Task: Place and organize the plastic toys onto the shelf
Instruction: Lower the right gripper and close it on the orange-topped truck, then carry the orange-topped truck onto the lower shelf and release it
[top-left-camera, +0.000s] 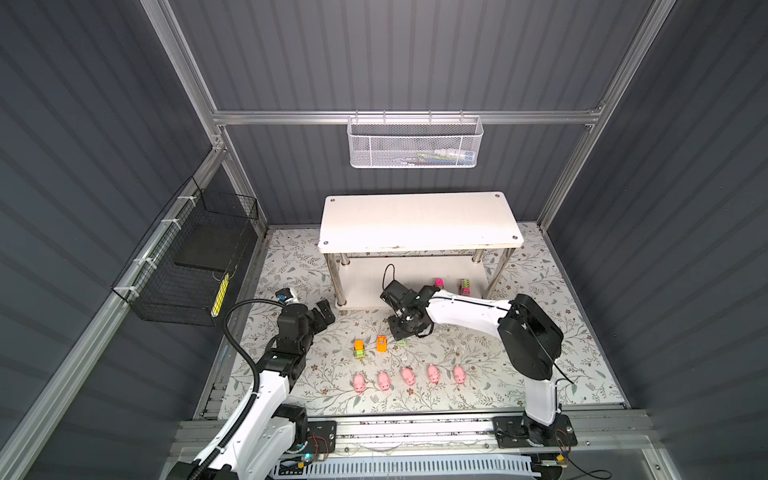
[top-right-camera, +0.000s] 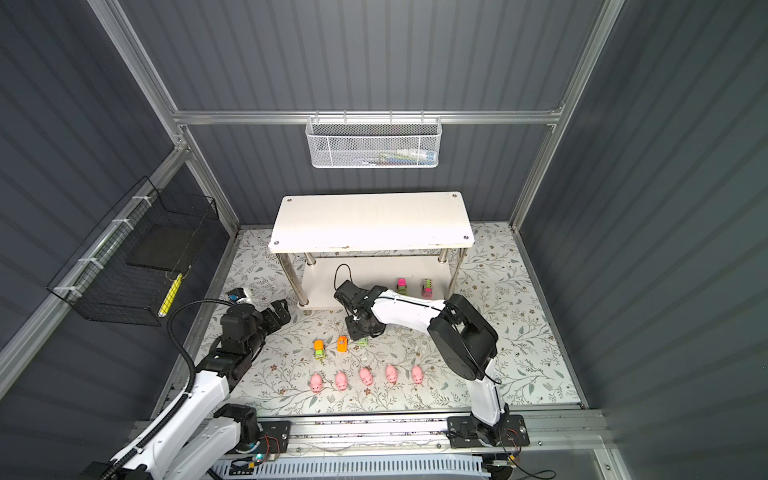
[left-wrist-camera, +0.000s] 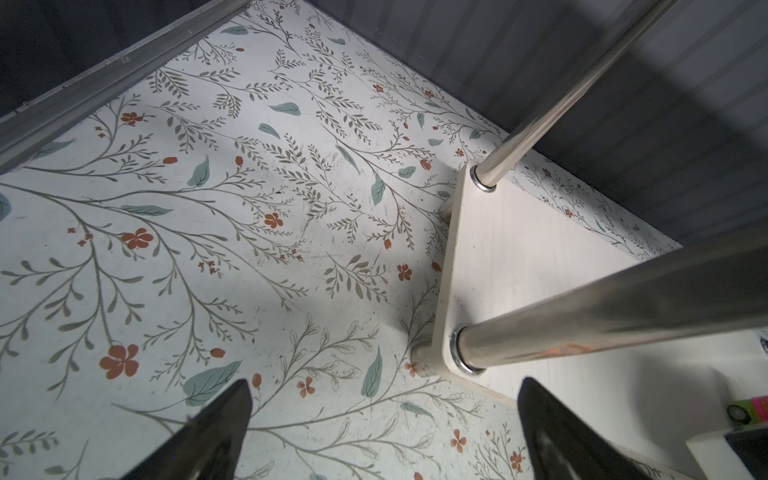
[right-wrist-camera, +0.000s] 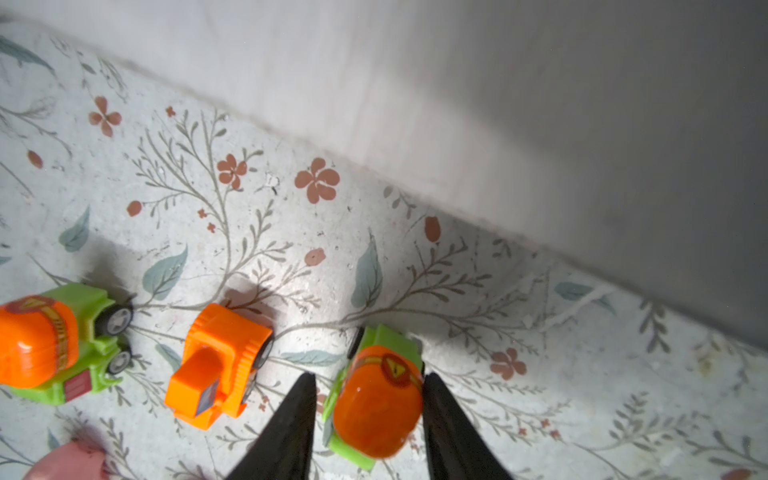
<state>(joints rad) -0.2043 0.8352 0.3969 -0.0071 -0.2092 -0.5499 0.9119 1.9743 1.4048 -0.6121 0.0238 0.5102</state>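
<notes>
On the floral mat (right-wrist-camera: 582, 374), right pincer (right-wrist-camera: 369, 374) brackets mixer truck (right-wrist-camera: 374, 411), not clamped; left pincer (left-wrist-camera: 385, 381) gapes empty.

Boards of the shelf (top-left-camera: 417, 222): matt white with a faint wood grain, front edge chipped. Its legs (left-wrist-camera: 602, 320): polished metal, mirror-bright. Mixer truck (right-wrist-camera: 374, 399): glossy orange plastic drum with highlights, duller lime plastic body. Pigs (top-left-camera: 408, 376): pink plastic with a soft sheen. Table cover (left-wrist-camera: 249, 208): printed floral sheet, matt, scuffed and speckled. Mesh basket (top-left-camera: 413, 143): white perforated metal. Wire basket (top-left-camera: 187, 266): thin black wire.
</notes>
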